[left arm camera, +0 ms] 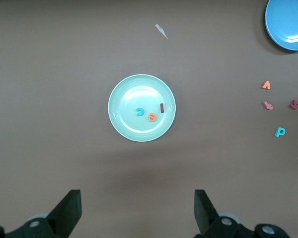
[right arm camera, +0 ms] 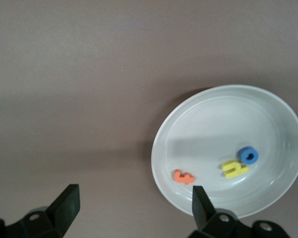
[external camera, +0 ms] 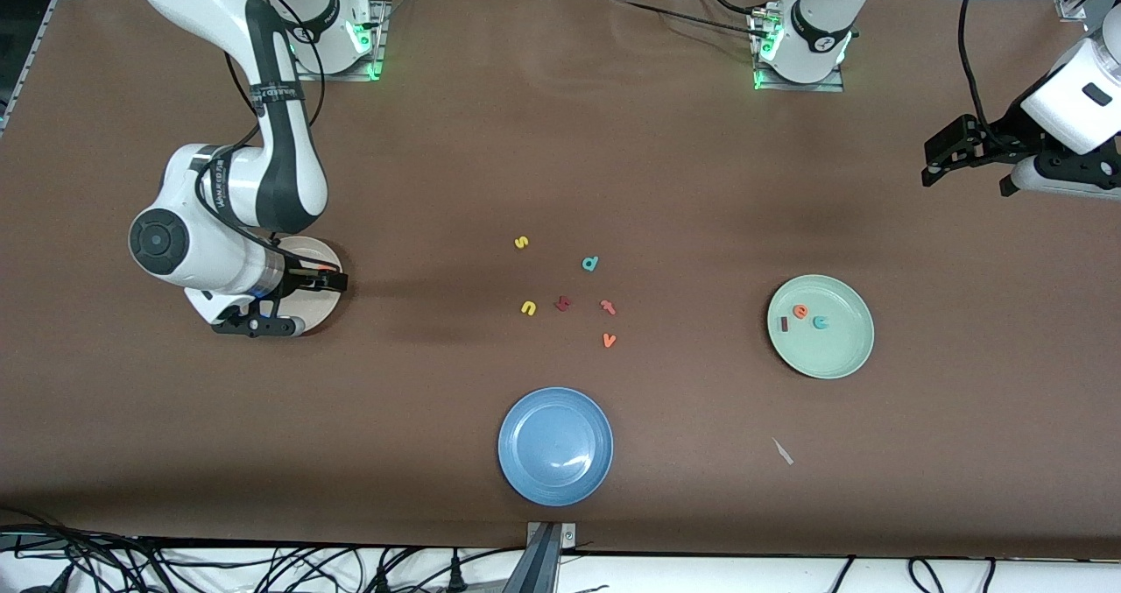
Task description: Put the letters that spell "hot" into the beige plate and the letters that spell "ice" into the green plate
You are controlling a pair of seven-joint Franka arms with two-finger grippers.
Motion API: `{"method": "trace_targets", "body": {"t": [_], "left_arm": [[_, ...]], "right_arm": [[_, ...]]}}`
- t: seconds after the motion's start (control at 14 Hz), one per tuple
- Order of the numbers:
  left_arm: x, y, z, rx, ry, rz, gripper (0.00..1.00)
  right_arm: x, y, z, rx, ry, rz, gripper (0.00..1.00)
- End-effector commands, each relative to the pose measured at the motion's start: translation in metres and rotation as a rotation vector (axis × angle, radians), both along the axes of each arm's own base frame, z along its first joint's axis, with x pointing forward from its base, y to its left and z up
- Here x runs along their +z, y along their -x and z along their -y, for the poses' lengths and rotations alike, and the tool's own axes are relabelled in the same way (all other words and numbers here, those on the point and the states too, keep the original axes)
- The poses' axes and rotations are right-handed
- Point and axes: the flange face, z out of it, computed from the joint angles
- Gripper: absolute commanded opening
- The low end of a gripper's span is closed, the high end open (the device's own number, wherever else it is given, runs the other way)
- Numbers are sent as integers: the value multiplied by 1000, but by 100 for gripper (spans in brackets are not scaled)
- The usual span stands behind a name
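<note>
With the orange t [right arm camera: 184,176], yellow h [right arm camera: 235,169] and blue o [right arm camera: 248,155] lying in the beige plate [right arm camera: 268,106] and i [external camera: 785,322], e [external camera: 800,311], c [external camera: 821,321] in the green plate [external camera: 832,358], sorting looks incomplete; six letters remain on the table. The right gripper [external camera: 298,300] hovers spread over the beige plate; the left gripper [external camera: 950,153], spread empty, waits over bare table at its end.

Yellow h [right arm camera: 235,169], blue o [right arm camera: 248,155], orange t [right arm camera: 184,176] in beige plate [right arm camera: 208,114], dark red i [external camera: 785,323], orange e [external camera: 800,311], teal c [external camera: 821,321] in green plate [external camera: 832,356]
</note>
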Motion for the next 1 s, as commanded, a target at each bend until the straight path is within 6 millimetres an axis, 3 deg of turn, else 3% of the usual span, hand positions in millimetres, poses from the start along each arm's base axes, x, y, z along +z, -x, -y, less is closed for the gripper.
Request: {"method": "trace_targets", "body": {"t": [0.0, 0.14, 0.43, 0.64, 0.79, 0.93], "left_arm": [[6, -2, 4, 2, 21, -4, 100], [6, -2, 6, -1, 21, -6, 100], [6, -1, 6, -1, 20, -9, 100], [6, -1, 6, -1, 20, -9, 100], [6, -1, 6, -1, 20, -9, 100], [6, -1, 6, -1, 20, -9, 100]], "right_arm": [[10, -8, -5, -64, 0, -4, 100], [22, -8, 0, -77, -66, -14, 100], [65, -2, 44, 43, -6, -23, 100], [115, 11, 82, 93, 33, -14, 100], [158, 25, 94, 124, 38, 21, 100], [202, 49, 92, 131, 38, 15, 100]]}}
